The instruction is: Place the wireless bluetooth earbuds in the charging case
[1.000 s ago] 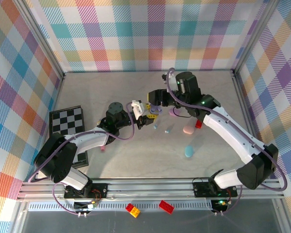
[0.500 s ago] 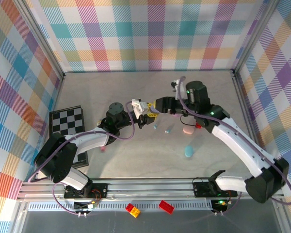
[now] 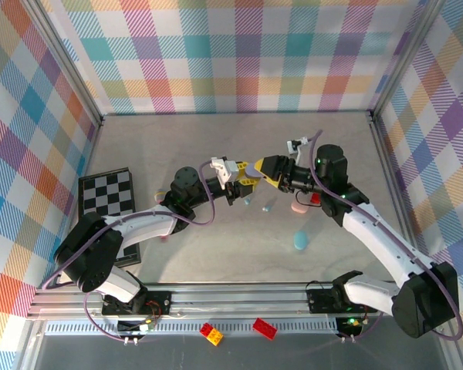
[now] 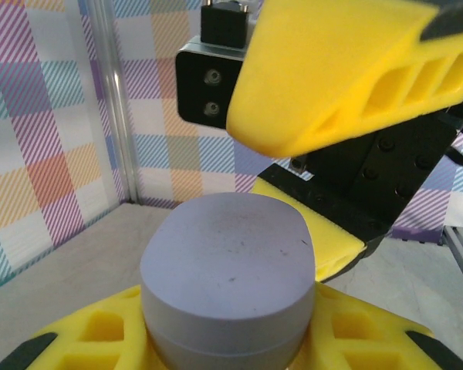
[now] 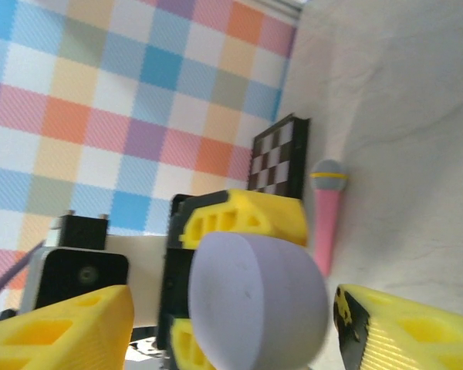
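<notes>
between yellow jaws, smooth oval lavender case (image 4: 228,262)

I've got the lavender charging case (image 4: 228,270), a smooth closed oval with a seam low on its side, held off the table at mid-frame in the left gripper (image 4: 228,343). Two tiny pale earbuds (image 3: 267,208) lie just below it in the top view. A pink case (image 3: 299,206) and a teal case (image 3: 300,240) lie lower right.

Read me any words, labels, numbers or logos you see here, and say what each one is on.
None to read. The lavender case, the checkerboard and the pink stick show no lettering.
</notes>
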